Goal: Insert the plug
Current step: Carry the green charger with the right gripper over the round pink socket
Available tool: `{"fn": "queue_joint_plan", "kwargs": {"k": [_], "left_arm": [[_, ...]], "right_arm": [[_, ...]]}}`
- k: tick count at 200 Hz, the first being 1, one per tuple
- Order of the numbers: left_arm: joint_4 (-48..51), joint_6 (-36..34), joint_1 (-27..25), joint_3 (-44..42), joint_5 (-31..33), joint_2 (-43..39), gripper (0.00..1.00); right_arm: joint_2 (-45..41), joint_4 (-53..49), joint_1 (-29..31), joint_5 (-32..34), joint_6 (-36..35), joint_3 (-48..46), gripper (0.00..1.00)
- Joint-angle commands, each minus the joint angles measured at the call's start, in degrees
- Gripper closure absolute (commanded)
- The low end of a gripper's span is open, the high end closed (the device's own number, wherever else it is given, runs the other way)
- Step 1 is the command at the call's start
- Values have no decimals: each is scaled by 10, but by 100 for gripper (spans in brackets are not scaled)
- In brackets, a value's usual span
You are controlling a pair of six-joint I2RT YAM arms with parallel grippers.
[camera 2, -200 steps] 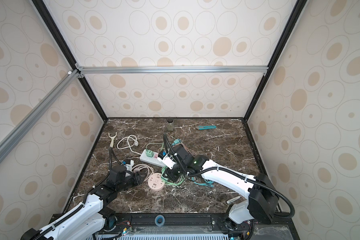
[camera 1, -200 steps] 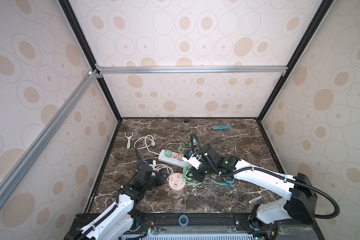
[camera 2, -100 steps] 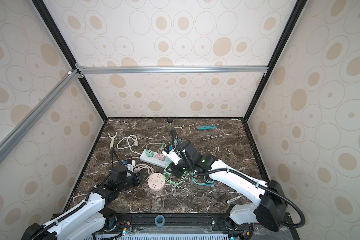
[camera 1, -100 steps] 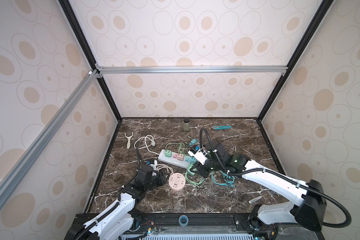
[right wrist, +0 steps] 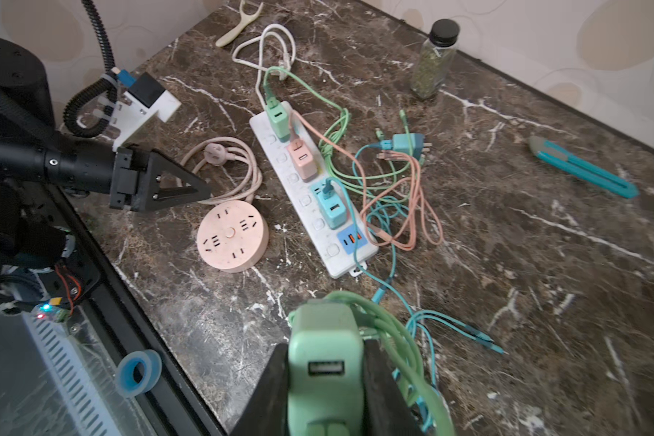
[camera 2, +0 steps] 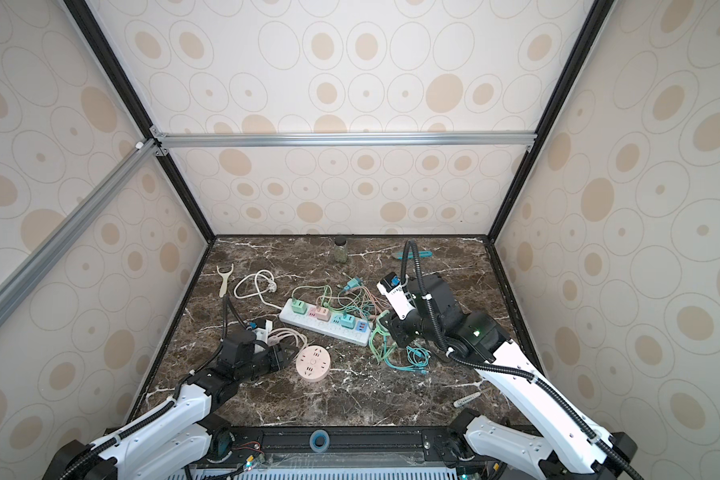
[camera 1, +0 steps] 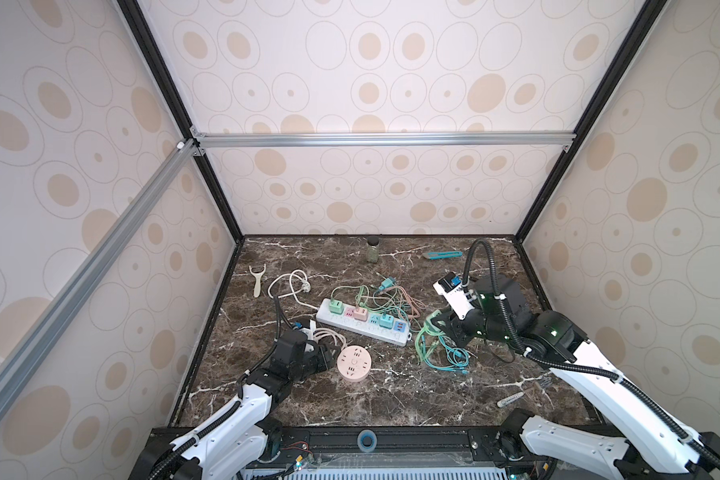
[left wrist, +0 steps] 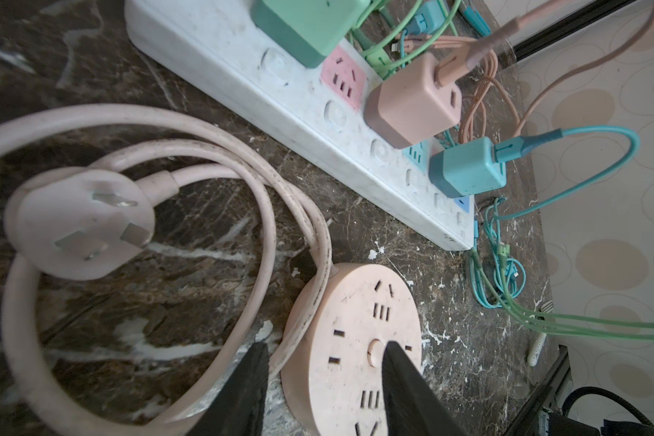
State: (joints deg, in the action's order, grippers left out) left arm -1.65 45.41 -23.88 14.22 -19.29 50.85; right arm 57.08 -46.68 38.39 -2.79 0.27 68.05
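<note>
Between the right fingers [right wrist: 269, 392] sits the green plug [right wrist: 325, 339], pinched (left fingers [left wrist: 404, 389] spread).

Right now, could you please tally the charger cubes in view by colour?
Green: 2, plugged green cube, held green cube in the right claw
Pink: 1, pink cube
Teal: 2, plugged teal cube, loose teal cube
Total: 5

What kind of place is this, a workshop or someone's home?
Probably a robot test booth, not a home: patterned panels on an aluminium frame box in a marble-look tabletop, where a left arm and right arm reach toward a white power strip.
</note>
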Motion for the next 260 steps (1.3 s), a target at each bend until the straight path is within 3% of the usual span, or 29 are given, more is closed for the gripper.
{"fn": "queue_joint_plan", "kwargs": {"k": [1,53,117,179,217,260], "left_arm": [[-5,-11,1,13,-5,2,51],[3,-13,2,15,-7,-2,51],[32,-16,1,25,-4,-20,51],[29,-15,2,27,-2,-15,51],[17,-13,1,29,-17,4,51],[35,-16,1,31,-23,-17,51]], "right_arm": [[-6,-58,-9,65,-23,37,97],[10,-51,-30,63,-14,10,97],[40,100,-29,-63,68,-112,97],[-8,82,-60,-82,48,-88,97],[24,81,-65,-172,41,-98,96],[86,188,-64,-299,92,-134,96]]}}
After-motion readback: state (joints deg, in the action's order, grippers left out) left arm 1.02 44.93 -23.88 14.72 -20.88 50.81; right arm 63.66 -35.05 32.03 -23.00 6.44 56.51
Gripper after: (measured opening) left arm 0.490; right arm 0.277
